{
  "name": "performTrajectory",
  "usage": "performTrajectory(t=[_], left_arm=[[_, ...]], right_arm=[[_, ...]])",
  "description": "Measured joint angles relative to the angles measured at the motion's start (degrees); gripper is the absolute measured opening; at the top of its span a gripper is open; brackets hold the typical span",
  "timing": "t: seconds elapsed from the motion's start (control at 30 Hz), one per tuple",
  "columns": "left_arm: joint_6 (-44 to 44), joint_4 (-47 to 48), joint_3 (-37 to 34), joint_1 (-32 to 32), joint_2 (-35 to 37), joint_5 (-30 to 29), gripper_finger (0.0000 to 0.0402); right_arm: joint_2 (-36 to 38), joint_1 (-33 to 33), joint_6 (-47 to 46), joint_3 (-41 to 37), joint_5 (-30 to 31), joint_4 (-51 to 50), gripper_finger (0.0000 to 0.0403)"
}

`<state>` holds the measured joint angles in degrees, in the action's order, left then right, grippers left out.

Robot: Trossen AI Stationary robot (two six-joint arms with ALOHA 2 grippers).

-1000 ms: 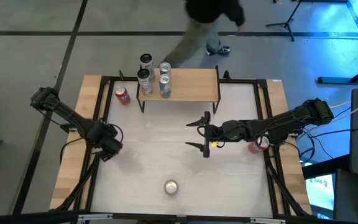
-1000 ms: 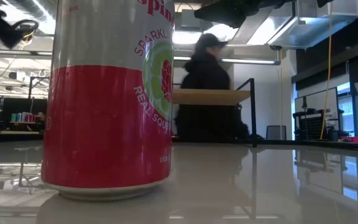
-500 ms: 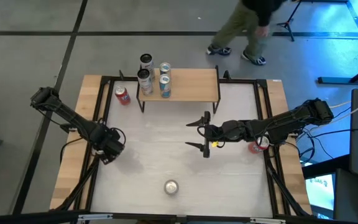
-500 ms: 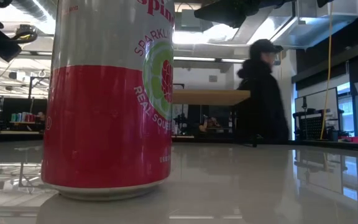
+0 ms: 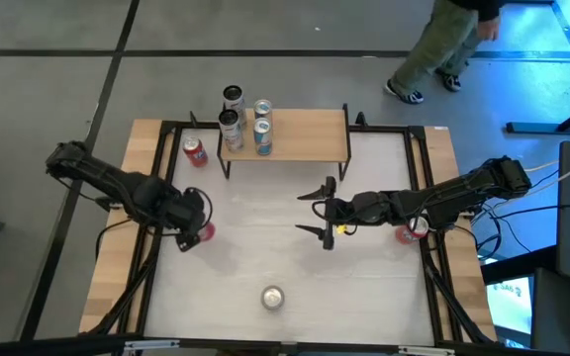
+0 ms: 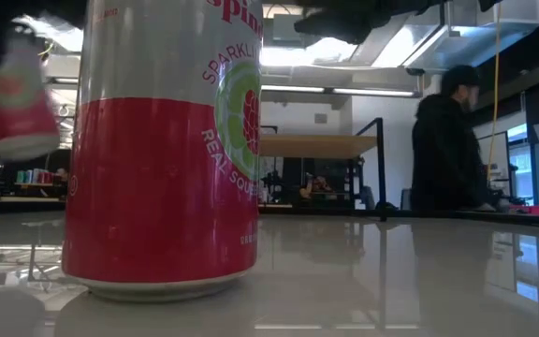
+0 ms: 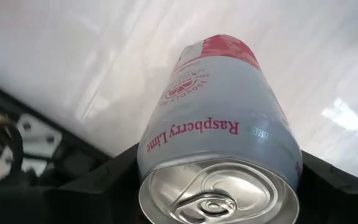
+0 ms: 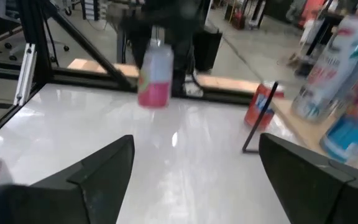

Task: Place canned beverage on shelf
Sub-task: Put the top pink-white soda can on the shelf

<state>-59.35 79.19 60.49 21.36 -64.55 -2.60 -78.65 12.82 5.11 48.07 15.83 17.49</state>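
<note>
Now the left pincer is clamped on a red-and-silver raspberry lime can, its dark fingers pressing the can's sides near the top rim, as the left wrist view shows with the pull-tab lid close to the lens. The can is held clear of the pale counter; in the low view it hangs blurred at the upper left, tilted, with its base off the surface. From above, this pincer sits over the left part of the counter, well apart from the shelf.

The right pincer hovers near the middle of the counter with its two fingers spread wide and nothing between them; the right wrist view shows both fingers far apart, the held can blurred beyond them.

The shelf stands at the far edge of the counter. Four cans stand on its left end: two dark-and-silver cans and two blue cans. Two of them, one dark and one blue, show at the shelf's far edge. A red can stands on the counter just left of the shelf. Another red can stands under the right arm near the counter's right edge, and a silver-topped can stands near the front edge. A person is walking on the floor beyond the counter.
</note>
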Motion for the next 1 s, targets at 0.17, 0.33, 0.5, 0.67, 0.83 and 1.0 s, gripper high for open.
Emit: performTrajectory(t=[0.17, 0.33, 0.5, 0.67, 0.83, 1.0], left_arm=[[6.0, -0.6, 6.0, -3.6, -4.6, -4.5, 0.0279], [15.6, -0.7, 13.0, -6.7, -15.4, -5.2, 0.0278], [25.3, -0.5, 22.3, -8.6, -27.2, -4.4, 0.0278], [34.0, -0.3, 30.5, -10.5, -36.1, -4.3, 0.0279], [40.4, -0.5, 36.7, -12.6, -42.5, -5.3, 0.0279], [44.8, -1.4, 37.9, -14.4, -46.5, -5.6, 0.028]], right_arm=[[-0.2, 2.3, -5.5, 0.0, -0.8, -8.3, 0.0341], [-2.4, 5.8, -7.2, 0.0, -0.7, -9.5, 0.0341], [-5.3, 8.5, -9.7, 0.0, 3.1, -11.7, 0.0341], [-7.5, 9.9, -12.6, 0.0, 6.6, -14.8, 0.0341], [-8.9, 9.7, -14.2, 0.0, 7.1, -15.5, 0.0341], [-9.5, 9.7, -14.4, 0.0, 7.7, -16.5, 0.0341]])
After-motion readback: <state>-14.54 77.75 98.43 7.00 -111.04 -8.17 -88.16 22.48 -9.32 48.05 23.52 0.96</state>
